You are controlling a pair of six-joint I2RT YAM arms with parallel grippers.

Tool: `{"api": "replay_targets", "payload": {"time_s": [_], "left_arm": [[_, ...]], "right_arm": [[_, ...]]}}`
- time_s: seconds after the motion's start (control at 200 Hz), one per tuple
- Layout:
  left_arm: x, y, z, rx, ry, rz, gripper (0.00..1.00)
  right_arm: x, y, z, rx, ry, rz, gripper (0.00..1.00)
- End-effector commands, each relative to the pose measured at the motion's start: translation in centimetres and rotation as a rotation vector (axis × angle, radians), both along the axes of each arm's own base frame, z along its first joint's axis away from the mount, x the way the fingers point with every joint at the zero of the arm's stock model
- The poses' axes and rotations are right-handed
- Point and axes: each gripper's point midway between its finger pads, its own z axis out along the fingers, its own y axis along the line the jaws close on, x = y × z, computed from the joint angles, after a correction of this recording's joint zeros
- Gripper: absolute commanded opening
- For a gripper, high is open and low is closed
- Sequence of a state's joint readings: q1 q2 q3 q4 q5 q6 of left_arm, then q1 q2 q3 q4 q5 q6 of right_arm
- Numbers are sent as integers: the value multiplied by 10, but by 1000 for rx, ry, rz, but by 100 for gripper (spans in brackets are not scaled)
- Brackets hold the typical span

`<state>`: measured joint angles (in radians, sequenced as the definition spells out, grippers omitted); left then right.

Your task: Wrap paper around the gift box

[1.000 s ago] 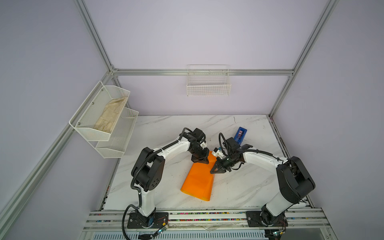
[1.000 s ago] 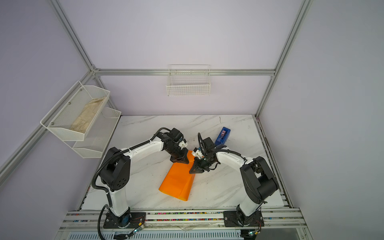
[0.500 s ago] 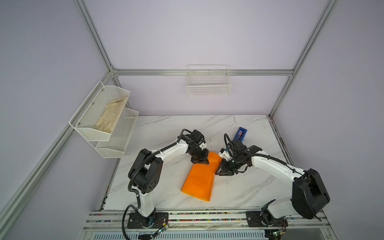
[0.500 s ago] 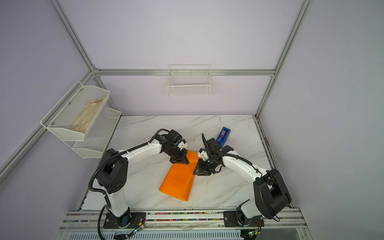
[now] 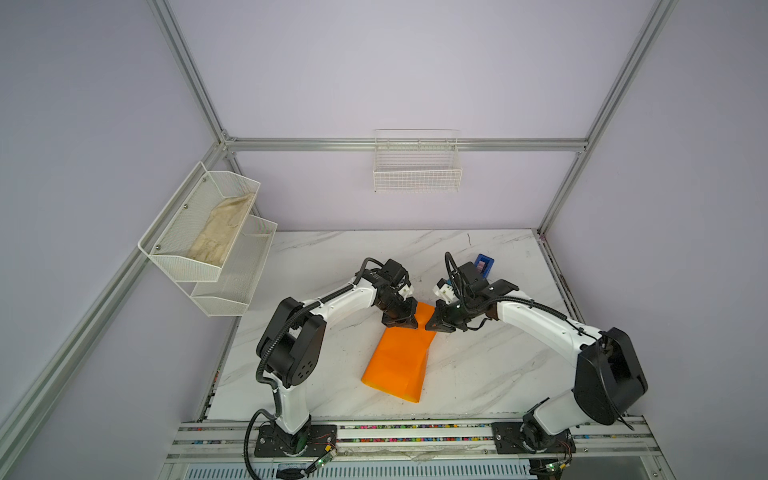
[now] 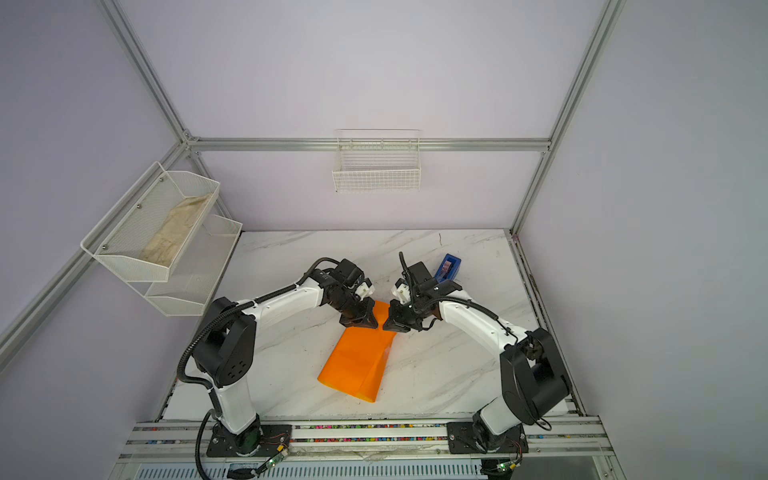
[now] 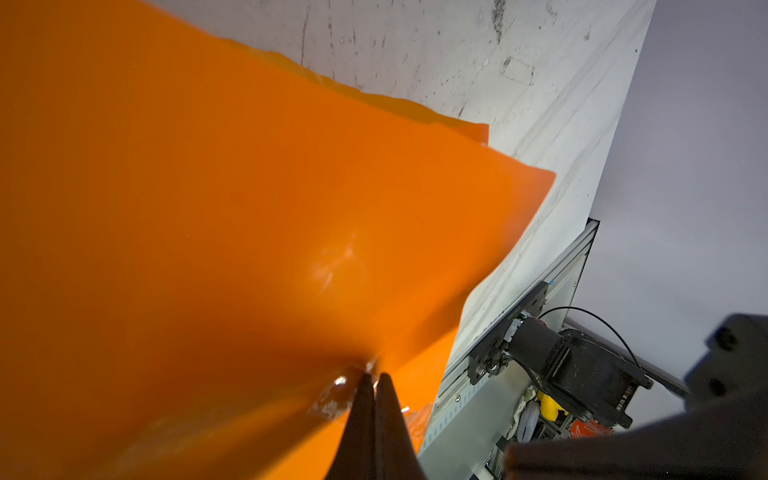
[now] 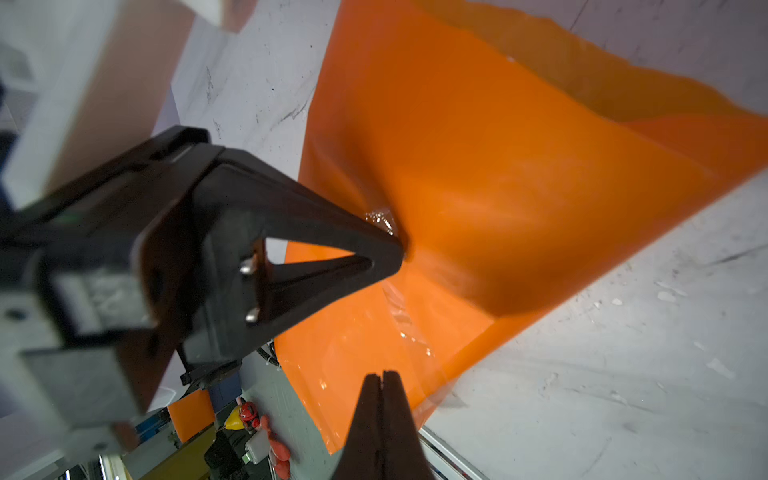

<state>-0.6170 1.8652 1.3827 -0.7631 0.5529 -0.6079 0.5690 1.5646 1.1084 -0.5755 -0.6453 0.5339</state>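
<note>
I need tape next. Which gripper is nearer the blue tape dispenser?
Right. The right gripper is on the tape dispenser's side of the paper; the left gripper is farther off, on the paper's opposite side.

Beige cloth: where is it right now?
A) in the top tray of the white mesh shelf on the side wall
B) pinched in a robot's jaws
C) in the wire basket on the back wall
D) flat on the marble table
A: the beige cloth lies inside the upper tray of the white mesh shelf fixed to the side wall, well above the table and away from both arms.
</note>
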Motion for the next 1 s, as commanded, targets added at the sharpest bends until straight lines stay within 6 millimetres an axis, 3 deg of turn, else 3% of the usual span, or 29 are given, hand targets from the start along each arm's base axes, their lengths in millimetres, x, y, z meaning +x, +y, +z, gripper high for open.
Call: {"api": "replay_targets", "payload": {"time_s": [0.0, 0.19, 0.535, 0.68, 0.845, 0.995], "left_arm": [[-25, 24, -38, 143, 101, -6, 0], [-25, 25, -37, 147, 100, -11, 0], [-28, 27, -39, 156, 104, -11, 0], [-28, 27, -38, 155, 103, -10, 0], [-30, 29, -39, 159, 105, -11, 0], [-31, 30, -39, 159, 108, -10, 0]], "right_arm": [[12, 25, 3, 75, -23, 9, 0], [11, 26, -28, 33, 14, 6, 0], [-45, -27, -52, -143, 74, -5, 0], [-54, -40, -45, -181, 60, -14, 0], [-47, -28, -17, -82, 19, -43, 0], [-45, -16, -24, -42, 33, -47, 0]]}}
